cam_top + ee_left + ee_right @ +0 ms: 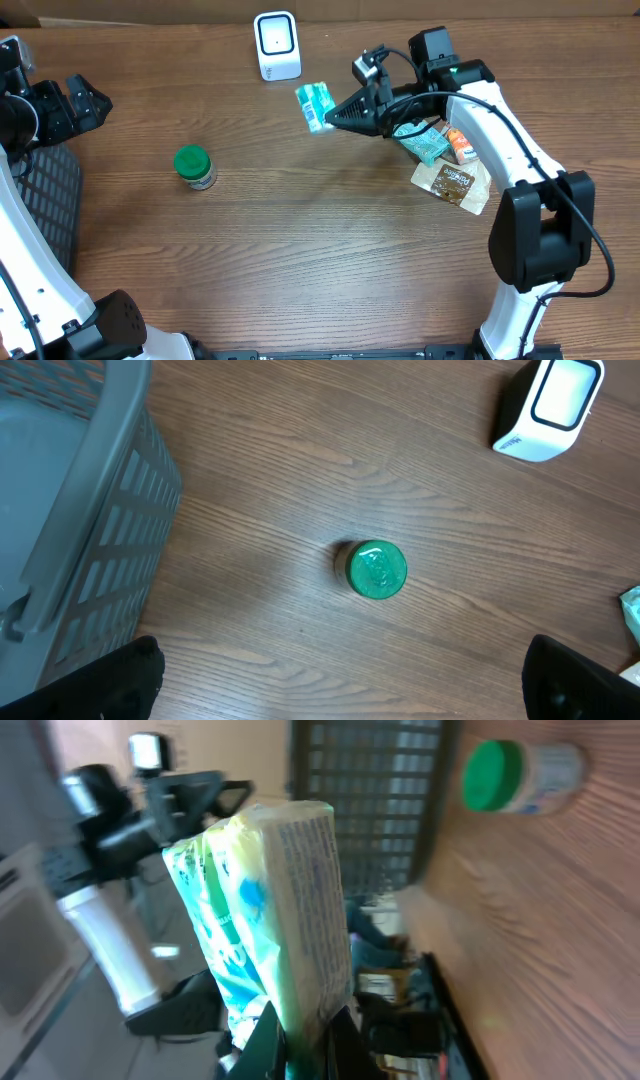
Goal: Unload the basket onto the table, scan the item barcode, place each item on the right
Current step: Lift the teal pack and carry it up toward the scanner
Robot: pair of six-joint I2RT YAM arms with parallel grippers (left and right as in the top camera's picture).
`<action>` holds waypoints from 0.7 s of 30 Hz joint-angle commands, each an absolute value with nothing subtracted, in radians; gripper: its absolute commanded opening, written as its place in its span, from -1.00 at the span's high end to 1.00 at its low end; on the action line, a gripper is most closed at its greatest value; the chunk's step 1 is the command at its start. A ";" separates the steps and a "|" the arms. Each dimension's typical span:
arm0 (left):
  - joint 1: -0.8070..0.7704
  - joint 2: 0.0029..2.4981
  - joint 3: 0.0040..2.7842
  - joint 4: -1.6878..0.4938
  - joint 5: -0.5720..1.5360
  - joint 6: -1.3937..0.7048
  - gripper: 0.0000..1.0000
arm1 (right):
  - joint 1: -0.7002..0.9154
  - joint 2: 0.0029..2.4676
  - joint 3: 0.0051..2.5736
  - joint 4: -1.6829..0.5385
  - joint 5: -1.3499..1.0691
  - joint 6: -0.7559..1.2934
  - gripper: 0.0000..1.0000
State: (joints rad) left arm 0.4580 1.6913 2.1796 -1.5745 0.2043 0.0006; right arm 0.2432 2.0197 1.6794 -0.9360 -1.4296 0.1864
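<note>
Bench of brown wood (300,250) carries a grey slatted plastic basket (50,200) at its left edge. Left tool (92,100) gapes wide, empty. Right tool (332,114) pinches a green-and-white crinkly packet (314,104) aloft, just right of the white boxy scanner (277,45) at far centre.

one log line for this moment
right hand: shut on pack | pack: near scanner | left hand: open, empty | jar: on table

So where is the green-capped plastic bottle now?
Overhead view: the green-capped bottle stands alone left of centre, between the grey mesh basket and the white scanner.
</note>
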 commanded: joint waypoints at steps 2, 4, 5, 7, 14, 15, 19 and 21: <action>0.456 1.700 2.181 -1.570 0.199 0.015 -0.99 | 0.327 2.006 1.695 -0.984 -0.995 0.152 0.92; 0.456 1.700 2.181 -1.570 0.199 0.016 -0.99 | 0.361 2.006 1.695 -1.003 -0.797 0.165 0.92; 0.456 1.700 2.181 -1.570 0.199 0.016 -0.99 | 0.379 2.006 1.695 -1.014 -0.699 0.181 0.92; 0.456 1.700 2.181 -1.570 0.199 0.016 -0.99 | 0.408 2.006 1.695 -1.030 -0.564 0.186 0.92; 0.456 1.700 2.181 -1.570 0.199 0.016 -0.99 | 0.426 2.006 1.764 -1.103 -0.380 0.173 0.92; 0.456 1.700 2.181 -1.570 0.199 0.016 -0.99 | 0.426 2.006 1.795 -1.119 -0.345 0.170 0.93; 0.456 1.700 2.181 -1.570 0.199 0.016 -0.99 | 0.430 2.006 1.959 -1.176 -0.180 0.170 0.93; 0.456 1.700 2.181 -1.570 0.199 0.016 -0.99 | 0.434 2.006 2.050 -1.184 -0.074 0.171 0.93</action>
